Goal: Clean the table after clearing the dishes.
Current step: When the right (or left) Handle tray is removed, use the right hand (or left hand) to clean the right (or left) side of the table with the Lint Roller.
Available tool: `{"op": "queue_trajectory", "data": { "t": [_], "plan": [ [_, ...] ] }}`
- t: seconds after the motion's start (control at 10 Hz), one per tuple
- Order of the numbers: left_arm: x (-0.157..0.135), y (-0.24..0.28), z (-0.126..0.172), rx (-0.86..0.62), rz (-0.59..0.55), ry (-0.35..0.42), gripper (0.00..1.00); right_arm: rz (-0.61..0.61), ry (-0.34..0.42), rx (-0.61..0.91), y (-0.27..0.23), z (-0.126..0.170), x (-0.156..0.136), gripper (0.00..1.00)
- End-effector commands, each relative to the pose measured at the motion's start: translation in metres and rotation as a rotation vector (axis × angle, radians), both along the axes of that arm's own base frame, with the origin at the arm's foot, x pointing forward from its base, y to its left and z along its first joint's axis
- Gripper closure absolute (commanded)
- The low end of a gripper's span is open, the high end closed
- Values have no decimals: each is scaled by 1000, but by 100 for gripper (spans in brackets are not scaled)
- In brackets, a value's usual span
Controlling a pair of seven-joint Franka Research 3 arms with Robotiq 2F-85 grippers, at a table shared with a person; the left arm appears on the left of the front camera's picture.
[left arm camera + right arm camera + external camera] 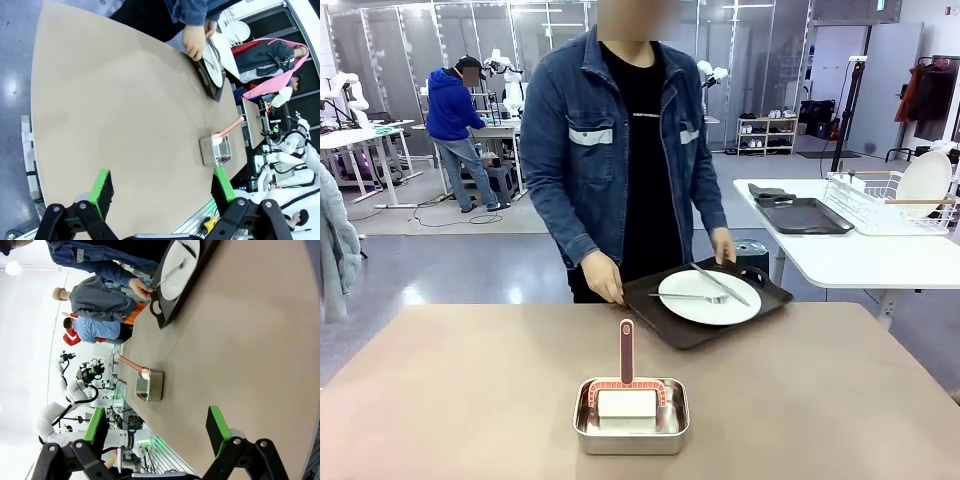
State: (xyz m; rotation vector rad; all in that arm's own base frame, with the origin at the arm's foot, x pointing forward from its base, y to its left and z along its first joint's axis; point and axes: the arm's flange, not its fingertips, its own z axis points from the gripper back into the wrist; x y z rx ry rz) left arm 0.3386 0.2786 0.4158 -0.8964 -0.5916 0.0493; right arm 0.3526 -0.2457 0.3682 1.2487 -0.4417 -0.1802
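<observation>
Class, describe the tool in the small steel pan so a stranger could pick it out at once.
On the wide beige table, midway along the robot's side, sits a small steel pan. The tool rests in it: a white pad with a pinkish-red frame and handle pointing toward the person. Unlike the dark tray with its white plate, it is the table's only red thing.

the right gripper (157, 425) hangs over the near edge of the beige table (240, 340), its green pads (218, 426) spread wide with nothing between them. farther along the table sits a small steel pan (150, 385), with a pink-handled brush (127, 364) resting in it. at the far end lies a dark tray (173, 311) carrying a white plate (180, 267) with a fork (172, 272) and a knife (190, 247). a person's hand (141, 288) grips the tray's end.
</observation>
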Motion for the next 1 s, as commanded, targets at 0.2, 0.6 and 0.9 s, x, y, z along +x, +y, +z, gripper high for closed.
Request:
{"op": "queue_trajectory", "data": {
  "t": [0.2,0.6,0.9],
  "plan": [
    [-3,-1,2,12,12,-8,0,1,-2,9,1,4,-1,0],
    [-3,-1,2,12,12,-8,0,1,-2,9,1,4,-1,0],
    [-3,-1,2,12,12,-8,0,0,0,0,0,0,0,0]
  ]
}}
